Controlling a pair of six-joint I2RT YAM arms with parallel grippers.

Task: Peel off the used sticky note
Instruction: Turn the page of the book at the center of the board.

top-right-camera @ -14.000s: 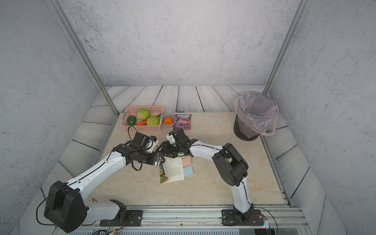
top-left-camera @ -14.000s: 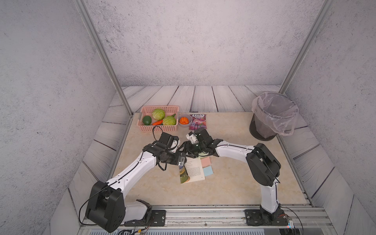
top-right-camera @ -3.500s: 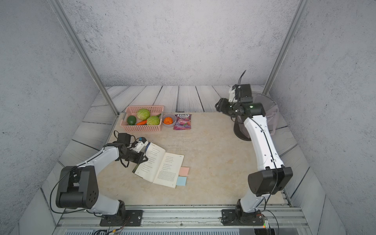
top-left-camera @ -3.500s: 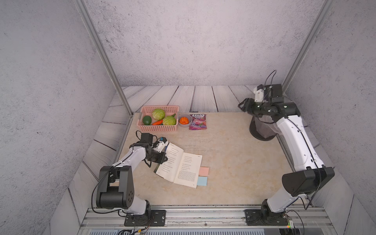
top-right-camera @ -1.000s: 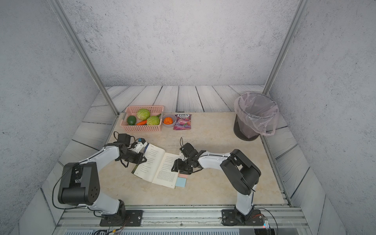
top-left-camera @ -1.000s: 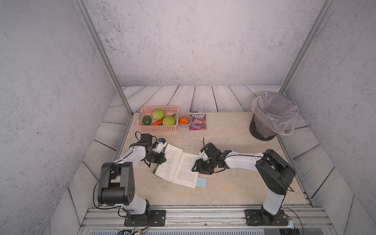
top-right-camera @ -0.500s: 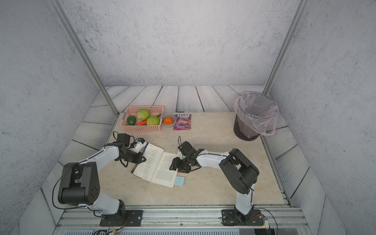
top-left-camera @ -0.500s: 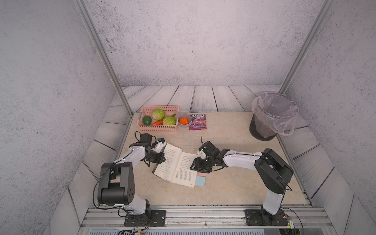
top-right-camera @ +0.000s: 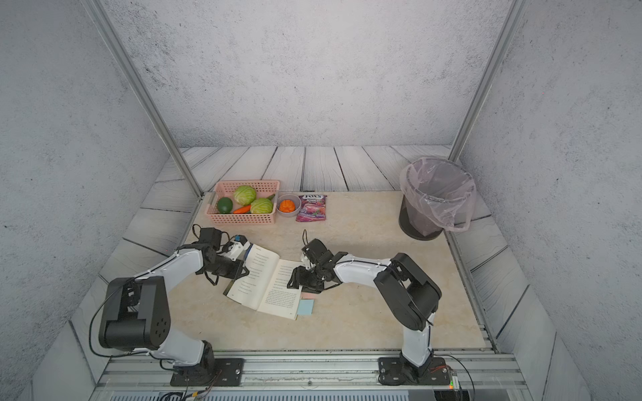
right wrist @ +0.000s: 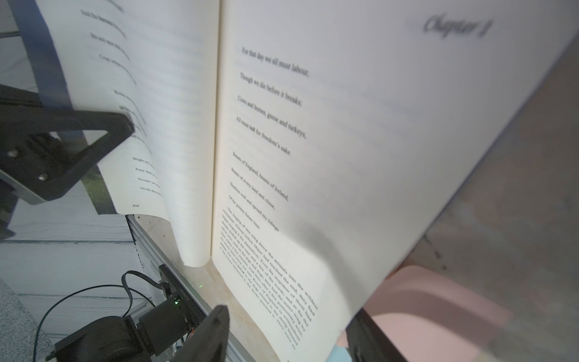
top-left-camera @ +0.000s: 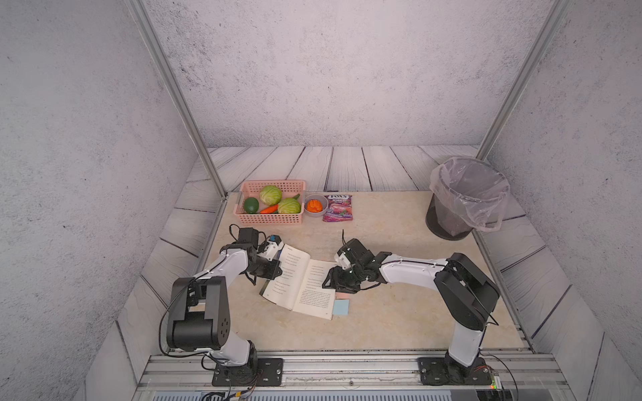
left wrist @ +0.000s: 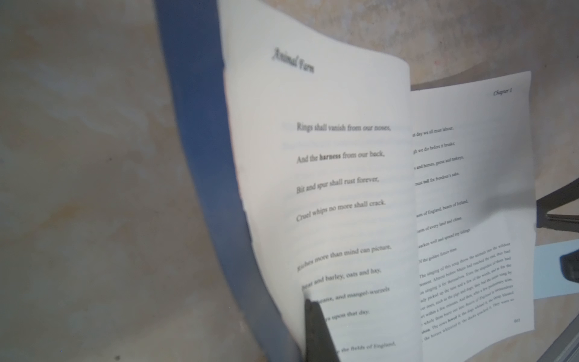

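Note:
An open book point(top-left-camera: 301, 282) point(top-right-camera: 267, 283) lies on the tan table in both top views. A pink sticky note point(top-left-camera: 342, 295) point(right wrist: 438, 307) and a blue sticky note point(top-left-camera: 341, 307) point(left wrist: 551, 272) stick out from under its right page. My left gripper point(top-left-camera: 275, 270) point(top-right-camera: 243, 271) is shut on the book's left cover and pages, holding them raised; one finger point(left wrist: 316, 329) lies on the page. My right gripper point(top-left-camera: 332, 283) point(right wrist: 288, 340) is open, low over the right page's outer edge. Its fingers point(right wrist: 214, 332) straddle that edge, one beside the pink note.
At the back left stand a pink basket point(top-left-camera: 269, 218) of vegetables, a grey bowl point(top-left-camera: 316, 205) and a candy bag point(top-left-camera: 338, 208). A lined trash bin point(top-left-camera: 463, 198) stands at the back right. A metal rail point(top-left-camera: 347, 364) runs along the front edge.
My right gripper has shifted to the right, over the outer edge of the book's right page, and now covers most of the pink note. The left arm has moved to the left and now holds the book open.

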